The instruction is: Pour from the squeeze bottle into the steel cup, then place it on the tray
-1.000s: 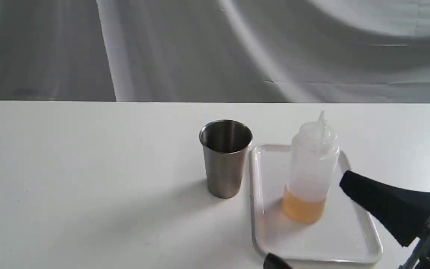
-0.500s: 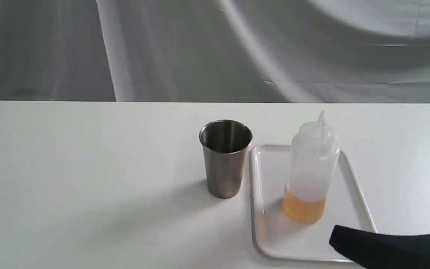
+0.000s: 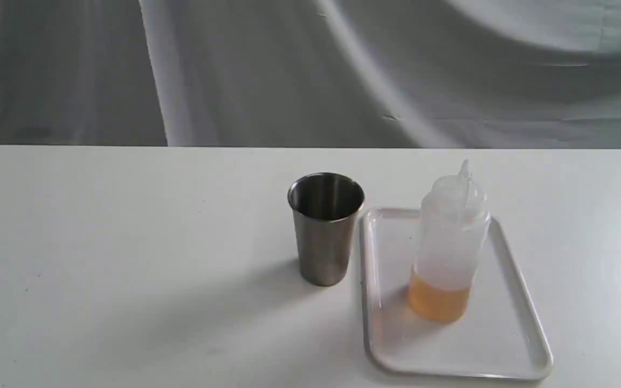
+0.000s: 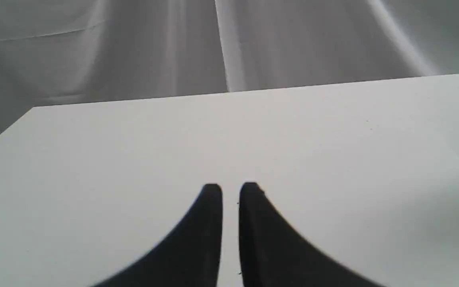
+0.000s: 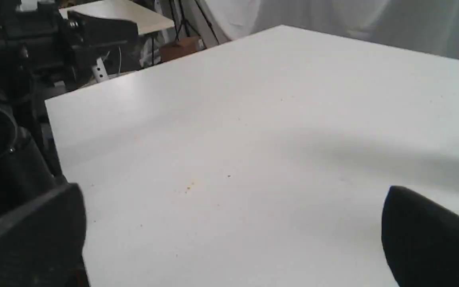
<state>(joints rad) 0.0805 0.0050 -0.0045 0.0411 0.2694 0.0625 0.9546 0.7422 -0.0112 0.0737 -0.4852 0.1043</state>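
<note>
In the exterior view the squeeze bottle (image 3: 452, 242) stands upright on the white tray (image 3: 504, 345), with amber liquid in its lowest part. Just left of the tray the steel cup (image 3: 325, 229) stands upright on the table. Neither gripper shows in the exterior view. My left gripper (image 4: 230, 186), seen in the left wrist view, hovers over bare table, its fingers almost together with nothing between them. In the right wrist view my right gripper (image 5: 235, 190) is wide open over bare table, holding nothing. Neither wrist view shows the bottle, cup or tray.
The white table (image 3: 127, 258) runs to a far edge against a grey cloth backdrop (image 3: 289, 70). The right wrist view shows dark equipment (image 5: 10, 99) and another table (image 5: 122, 12) beyond the table's edge.
My right gripper, near the bottle's right side a second ago, dropped toward the lower right and left the exterior view. Bottle, cup and tray have not moved.
</note>
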